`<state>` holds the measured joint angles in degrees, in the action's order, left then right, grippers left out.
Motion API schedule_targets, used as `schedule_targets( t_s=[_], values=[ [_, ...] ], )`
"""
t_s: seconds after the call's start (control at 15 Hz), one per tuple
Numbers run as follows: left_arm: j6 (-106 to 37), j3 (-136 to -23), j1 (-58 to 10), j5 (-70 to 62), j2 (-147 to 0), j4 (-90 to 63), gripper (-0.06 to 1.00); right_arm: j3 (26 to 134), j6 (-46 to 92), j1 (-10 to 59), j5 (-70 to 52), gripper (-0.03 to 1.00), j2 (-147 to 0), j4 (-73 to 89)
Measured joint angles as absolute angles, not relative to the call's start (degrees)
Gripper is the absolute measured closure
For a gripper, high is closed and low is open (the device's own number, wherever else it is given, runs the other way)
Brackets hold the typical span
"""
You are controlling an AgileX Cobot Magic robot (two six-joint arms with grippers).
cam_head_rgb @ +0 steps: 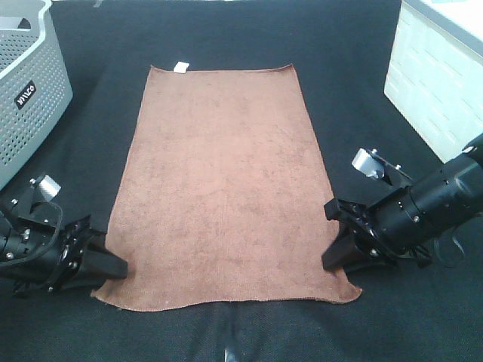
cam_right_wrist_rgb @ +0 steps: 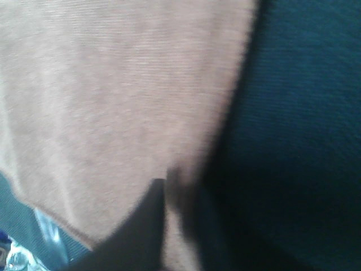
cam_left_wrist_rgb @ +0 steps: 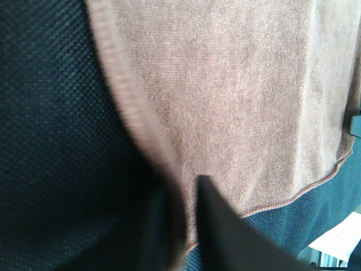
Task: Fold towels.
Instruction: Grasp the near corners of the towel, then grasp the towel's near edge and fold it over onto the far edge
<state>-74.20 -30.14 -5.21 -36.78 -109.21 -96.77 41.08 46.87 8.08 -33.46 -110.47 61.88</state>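
The reddish-brown towel (cam_head_rgb: 223,188) lies flat and spread out on the black tabletop, its small white tag (cam_head_rgb: 180,67) at the far short edge. My left gripper (cam_head_rgb: 119,270) sits low at the towel's near left corner. In the left wrist view the hemmed side edge of the towel (cam_left_wrist_rgb: 225,84) runs between the dark fingers, and the left gripper (cam_left_wrist_rgb: 186,189) is pinched on it. My right gripper (cam_head_rgb: 330,260) is at the near right corner. In the blurred right wrist view the right gripper (cam_right_wrist_rgb: 172,183) is closed on the edge of the towel (cam_right_wrist_rgb: 113,84).
A grey perforated laundry basket (cam_head_rgb: 30,90) stands at the far left. A white box (cam_head_rgb: 434,83) stands at the far right. Black cloth (cam_head_rgb: 347,68) covers the table around the towel.
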Motion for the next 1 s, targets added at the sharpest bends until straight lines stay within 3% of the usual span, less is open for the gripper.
schedule_targets(
  t_s=[0.07,0.13,0.6,1.0],
  values=[
    [-74.26,-30.14,-5.21,-36.78,-109.26,-96.77,0.92,40.91,45.26,8.08,-32.89,0.93,-110.52,61.59],
    [-74.26,-30.14,-5.21,-36.90,-109.26,-96.77,0.94,40.91,43.77,8.08,-32.89,0.97,-110.52,61.54],
    [-61.71,-29.51,-5.21,-37.82,-99.47,-80.90,0.94,38.50,33.63,8.14,-37.13,0.97,-101.64,52.60],
    [-56.26,-15.01,-5.21,-37.82,-84.68,-75.63,0.94,26.36,33.17,8.14,-38.45,0.97,-93.74,51.45]
  ],
)
